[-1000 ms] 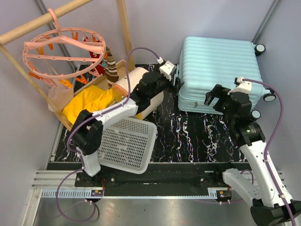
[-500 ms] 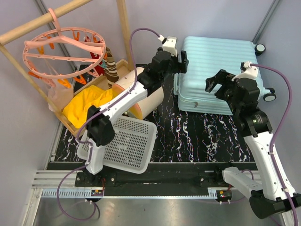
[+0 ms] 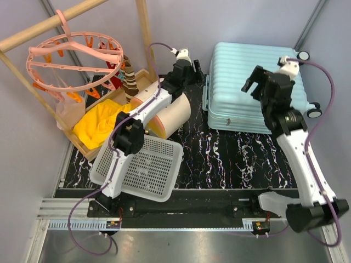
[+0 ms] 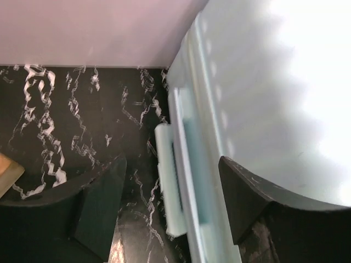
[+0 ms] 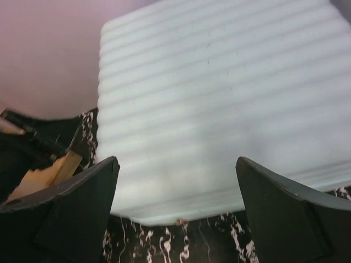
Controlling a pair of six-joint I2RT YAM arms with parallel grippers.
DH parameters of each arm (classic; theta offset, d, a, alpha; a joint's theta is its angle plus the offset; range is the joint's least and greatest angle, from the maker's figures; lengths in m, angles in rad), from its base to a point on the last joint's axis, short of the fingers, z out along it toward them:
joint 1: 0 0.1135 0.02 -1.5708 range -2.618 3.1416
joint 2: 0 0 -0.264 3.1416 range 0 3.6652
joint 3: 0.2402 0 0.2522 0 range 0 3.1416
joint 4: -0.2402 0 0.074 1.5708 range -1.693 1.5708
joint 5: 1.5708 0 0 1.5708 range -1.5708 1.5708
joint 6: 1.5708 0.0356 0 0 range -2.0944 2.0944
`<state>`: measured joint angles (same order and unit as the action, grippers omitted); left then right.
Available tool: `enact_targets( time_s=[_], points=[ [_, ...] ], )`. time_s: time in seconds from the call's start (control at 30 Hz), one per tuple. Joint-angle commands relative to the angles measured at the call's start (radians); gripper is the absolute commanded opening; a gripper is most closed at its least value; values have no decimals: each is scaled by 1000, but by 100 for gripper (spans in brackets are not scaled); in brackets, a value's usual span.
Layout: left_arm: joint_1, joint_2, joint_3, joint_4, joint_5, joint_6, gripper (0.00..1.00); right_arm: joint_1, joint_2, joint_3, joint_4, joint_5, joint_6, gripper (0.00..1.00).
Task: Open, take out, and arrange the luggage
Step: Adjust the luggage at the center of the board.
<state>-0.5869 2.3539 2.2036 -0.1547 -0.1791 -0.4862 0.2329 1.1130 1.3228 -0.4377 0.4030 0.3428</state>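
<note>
basket: white perforated basket [image 3: 145, 167], lower left of top view, under the left arm [image 3: 129, 137]; a dropped elbow would likely knock it.
drawer box: cream-and-orange drawer box [image 3: 174, 114], centre-left, just beyond the basket; forearm passes right above it.
risk L: left arm looks near full stretch, little reach to spare. A pull on the side handle [image 4: 170, 186] could drag the whole luggage [image 3: 249, 82] across the table [image 3: 236, 156] instead of opening it; nothing pins it.
left gripper [image 4: 171, 164]: jaws fairly wide, short of the side handle at the luggage's left edge, holding nothing; contact cannot tell.
risk R: ribbed lid [image 5: 219, 98] gives pads nothing to bite. A press there could slip, or hold the lid shut against a lift from the left.
right gripper [image 5: 176, 161]: jaws wide, empty, hovering above the lid, pointing nearly level.
right arm [image 3: 299, 150]: rises from lower-right base, elbow bent, wrist over the lid.
luggage: upper right of top view, flat on the black marbled table, closed, wheels [image 3: 313, 112] at right edge.
far: pink peg hanger [image 3: 74, 57], upper left, well apart from both grippers.
</note>
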Motion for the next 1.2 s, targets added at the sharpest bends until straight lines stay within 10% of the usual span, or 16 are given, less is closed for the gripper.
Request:
enact_targets(
  time_s=[0.0,0.3,0.93,1.17],
  points=[
    [22,-68,9,142,93,-69,73,-107,230,299,-137,4,33,97],
    [16,-41,-1,270,175,-147,75,-528,450,458,-90,-255,187,98],
    [-2,12,-65,371,247,-233,75,-687,892,766,-78,-541,-67,100],
    [-2,13,-84,369,279,-218,75,-728,1057,906,-96,-968,-114,100]
  ],
)
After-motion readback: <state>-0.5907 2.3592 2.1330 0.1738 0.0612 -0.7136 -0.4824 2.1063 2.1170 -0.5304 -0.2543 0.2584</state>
